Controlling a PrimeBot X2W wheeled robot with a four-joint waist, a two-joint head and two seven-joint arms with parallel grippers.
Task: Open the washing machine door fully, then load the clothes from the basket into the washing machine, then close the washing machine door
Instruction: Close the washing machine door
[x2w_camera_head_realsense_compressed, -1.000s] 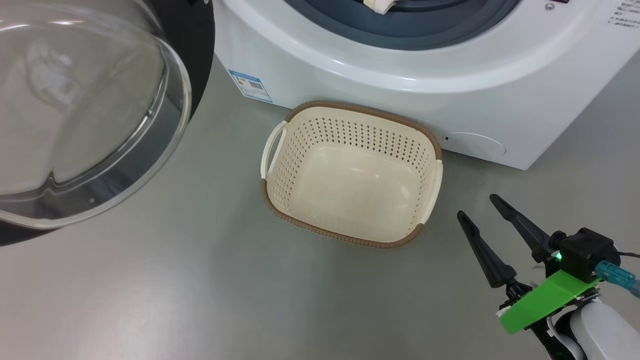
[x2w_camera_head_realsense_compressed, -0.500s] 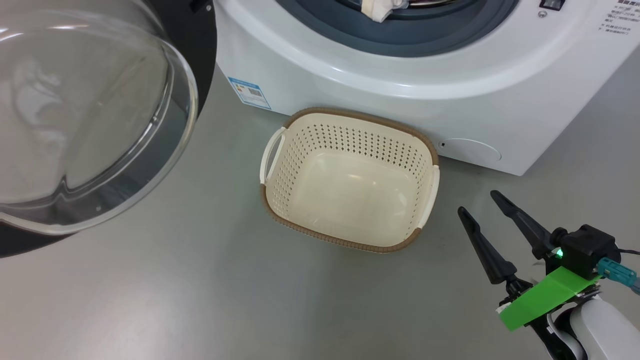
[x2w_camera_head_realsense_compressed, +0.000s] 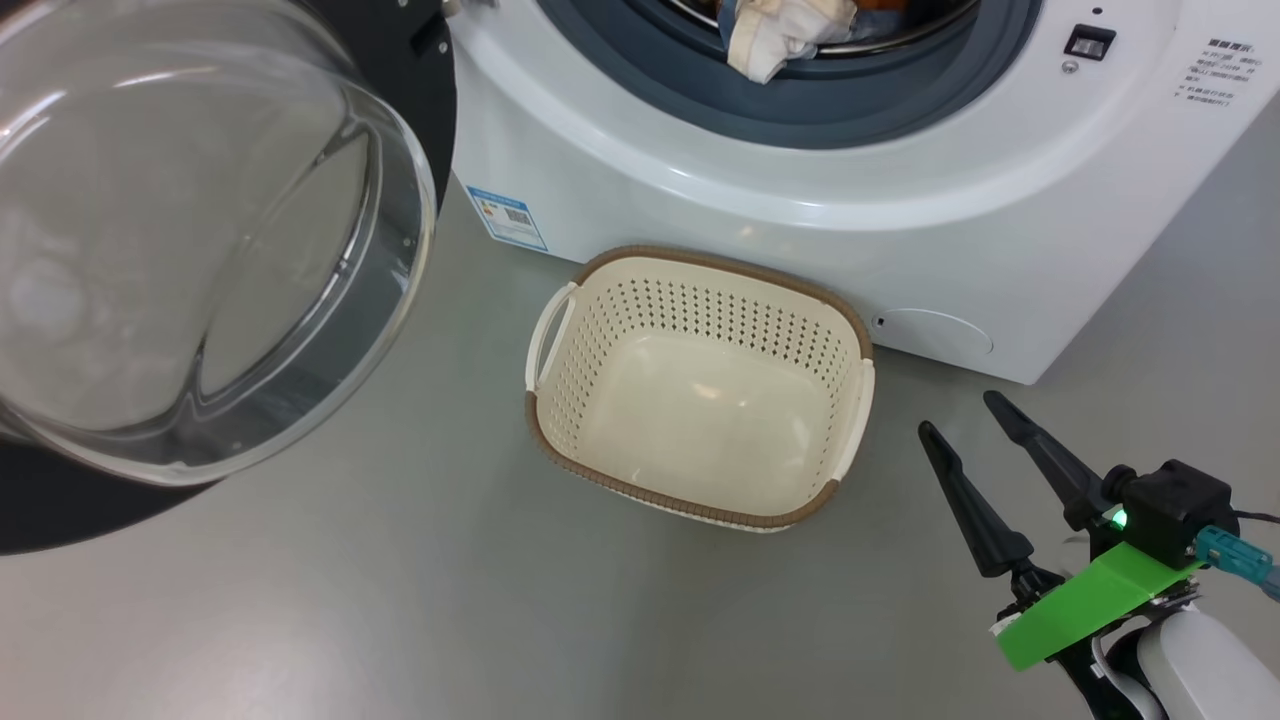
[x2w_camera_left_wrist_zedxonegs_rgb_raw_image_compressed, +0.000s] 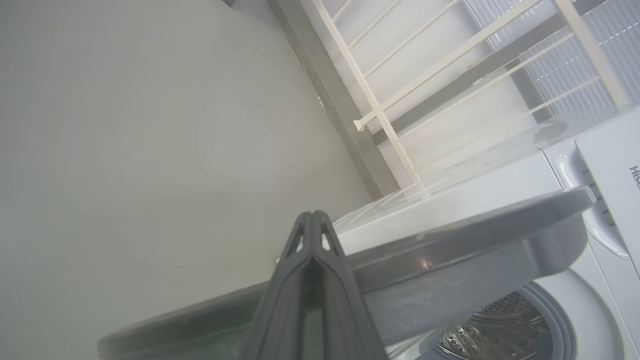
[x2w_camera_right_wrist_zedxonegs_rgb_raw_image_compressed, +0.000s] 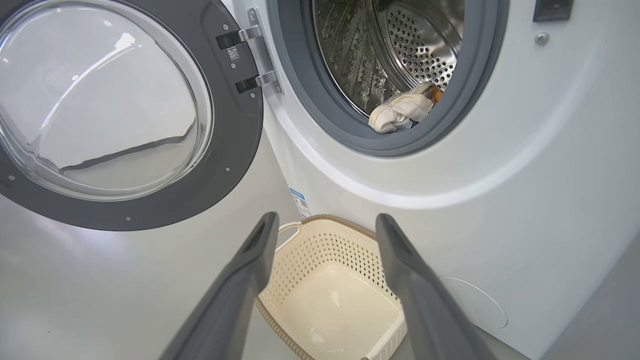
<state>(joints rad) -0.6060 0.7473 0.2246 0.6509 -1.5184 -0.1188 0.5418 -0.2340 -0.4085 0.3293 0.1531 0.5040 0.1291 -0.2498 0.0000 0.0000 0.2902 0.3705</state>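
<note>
The washing machine (x2w_camera_head_realsense_compressed: 820, 240) (x2w_camera_right_wrist_zedxonegs_rgb_raw_image_compressed: 525, 165) stands with its door (x2w_camera_head_realsense_compressed: 200, 270) (x2w_camera_right_wrist_zedxonegs_rgb_raw_image_compressed: 115, 110) swung wide to the left. The clothes (x2w_camera_head_realsense_compressed: 785, 35) (x2w_camera_right_wrist_zedxonegs_rgb_raw_image_compressed: 402, 112) lie inside the steel drum, a cream-white piece resting at the gasket's lower edge. The basket (x2w_camera_head_realsense_compressed: 700, 385) (x2w_camera_right_wrist_zedxonegs_rgb_raw_image_compressed: 330, 285) sits on the floor against the machine's front with nothing in it. My right gripper (x2w_camera_head_realsense_compressed: 965, 415) (x2w_camera_right_wrist_zedxonegs_rgb_raw_image_compressed: 325, 222) hangs open to the right of the basket, holding nothing. My left gripper (x2w_camera_left_wrist_zedxonegs_rgb_raw_image_compressed: 311, 216) is shut, its fingers pressed together above the door's grey edge (x2w_camera_left_wrist_zedxonegs_rgb_raw_image_compressed: 450, 255).
A blue label sticker (x2w_camera_head_realsense_compressed: 508, 215) marks the machine's lower left front. A round service flap (x2w_camera_head_realsense_compressed: 930, 332) sits low on its right. Grey floor (x2w_camera_head_realsense_compressed: 400, 600) spreads in front of the basket. A white railing (x2w_camera_left_wrist_zedxonegs_rgb_raw_image_compressed: 400, 95) and a wall show in the left wrist view.
The head camera has tilted up, so the basket and machine sit lower in the picture and more of the drum opening and clothes shows. Neither gripper has changed.
</note>
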